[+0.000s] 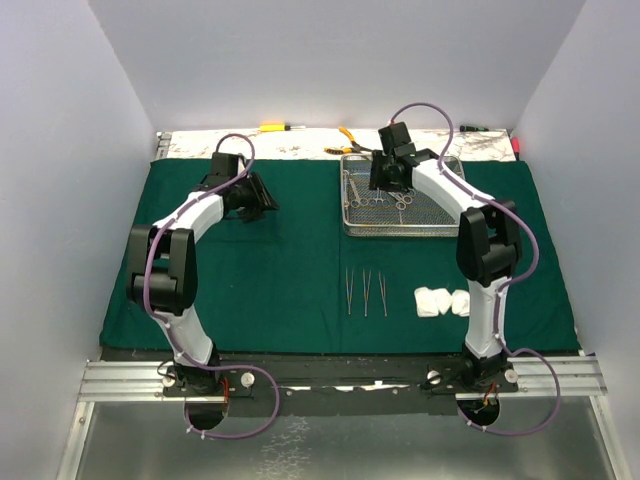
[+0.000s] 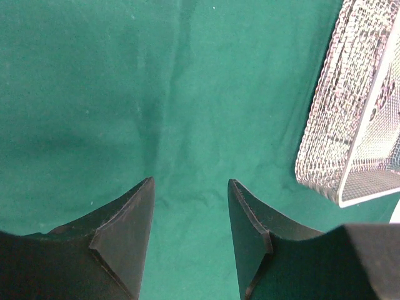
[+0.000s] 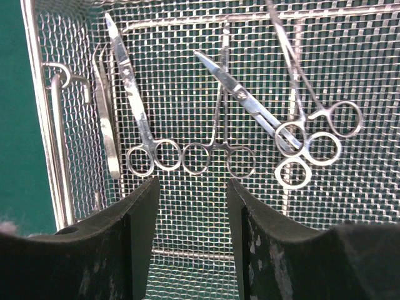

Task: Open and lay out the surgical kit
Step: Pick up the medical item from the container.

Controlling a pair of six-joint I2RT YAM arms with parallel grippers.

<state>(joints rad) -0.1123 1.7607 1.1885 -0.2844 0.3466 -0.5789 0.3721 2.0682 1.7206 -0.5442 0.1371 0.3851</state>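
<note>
Right pincer hangs open above clamps in tray.

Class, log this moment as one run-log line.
cloth: spread | tweezers, gauze: laid out | right gripper: open over clamps in tray | left gripper: open over cloth

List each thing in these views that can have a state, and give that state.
green cloth, spread flat.
wire-mesh tray, upright on cloth, loaded.
scissors, lying in tray, blades shut.
tweezers, three laid out on cloth.
gauze rolls, three lying on cloth.
left gripper, open, empty.
right gripper, open over tray.
</note>
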